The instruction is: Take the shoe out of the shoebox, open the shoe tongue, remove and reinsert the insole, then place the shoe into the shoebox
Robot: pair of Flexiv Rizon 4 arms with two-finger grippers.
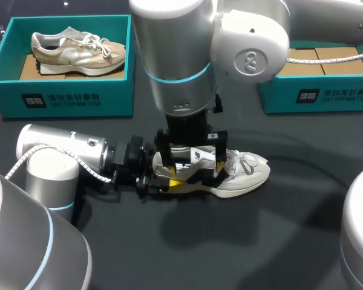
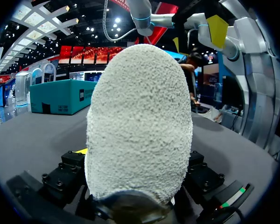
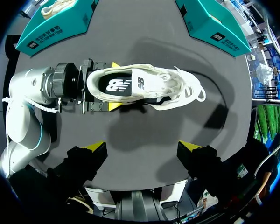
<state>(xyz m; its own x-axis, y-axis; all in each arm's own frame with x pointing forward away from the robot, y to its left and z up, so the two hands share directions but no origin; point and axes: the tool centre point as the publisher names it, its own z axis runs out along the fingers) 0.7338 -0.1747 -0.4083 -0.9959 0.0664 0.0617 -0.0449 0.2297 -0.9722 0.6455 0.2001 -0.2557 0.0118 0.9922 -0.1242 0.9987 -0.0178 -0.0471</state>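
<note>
A white shoe [image 1: 245,175] with loose laces and a black insole [image 3: 119,85] sits upright on the dark table [image 1: 260,241], just below the frame's centre. My left gripper [image 3: 113,86] pinches its heel from both sides. My right gripper [image 3: 143,148] hangs above it, fingers spread.

The left arm [image 1: 60,154] is seen entering from the left side, stretched out low and nearly level, with its wrist turned toward the middle. The left pincer [image 1: 160,176] is closed on the heel of the shoe [image 1: 245,172], and one yellow-tipped finger is pressed against each side of it. The right arm [image 1: 175,54] is seen entering from the upper right. It is bent at the elbow, so its wrist is directed straight down. The right pincer [image 3: 142,148] is held above the shoe, with its fingers [image 3: 95,150] spread wide apart.
</note>
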